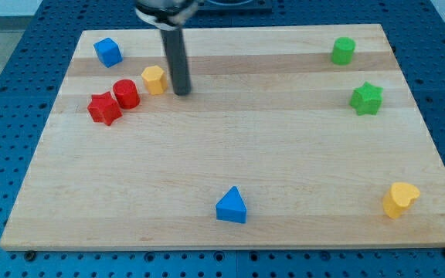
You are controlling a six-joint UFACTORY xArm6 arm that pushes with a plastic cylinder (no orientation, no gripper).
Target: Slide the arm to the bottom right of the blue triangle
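The blue triangle lies near the bottom middle of the wooden board. My tip rests on the board in the upper left part, just right of the yellow hexagon block. The tip is far above and to the left of the blue triangle. The dark rod rises from the tip to the view's top edge.
A red cylinder and a red star lie left of the yellow hexagon. A blue cube is at top left. A green cylinder and green star are at upper right. A yellow heart lies at bottom right.
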